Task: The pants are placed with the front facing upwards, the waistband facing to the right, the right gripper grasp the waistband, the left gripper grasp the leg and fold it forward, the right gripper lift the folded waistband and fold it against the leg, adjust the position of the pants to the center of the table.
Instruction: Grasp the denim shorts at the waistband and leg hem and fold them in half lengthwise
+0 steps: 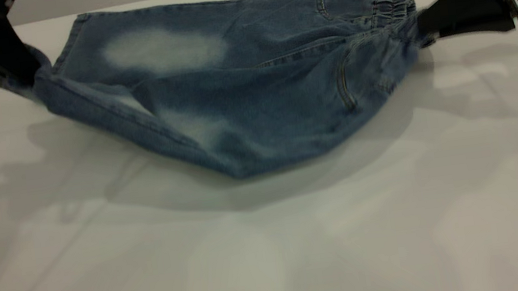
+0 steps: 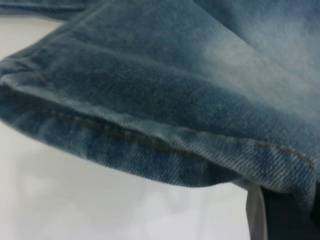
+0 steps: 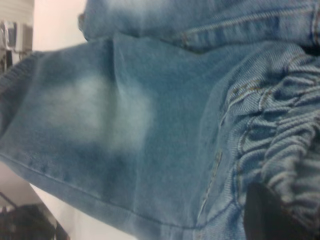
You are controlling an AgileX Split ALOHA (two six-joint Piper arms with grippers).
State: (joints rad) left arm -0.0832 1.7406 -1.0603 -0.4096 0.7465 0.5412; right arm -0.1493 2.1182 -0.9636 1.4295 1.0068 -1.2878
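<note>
Now pants [image 1: 242, 88] slung between claws: right claw [image 1: 422, 29] clamped on waistband [image 1: 393, 10], left claw [image 1: 30, 74] on leg hem.

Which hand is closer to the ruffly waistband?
The right hand. It grips the waistband at the pants' right end. The left hand holds the leg hem at the far end.

left tool [image 1: 30, 74]: tips buried in the leg hem of the pants [image 1: 232, 84], body cut off by the picture's edge
right tool [image 1: 422, 29]: blurred; tips hidden in the waistband [image 1: 393, 10]; body cut off
near leg: underside hidden from view
</note>
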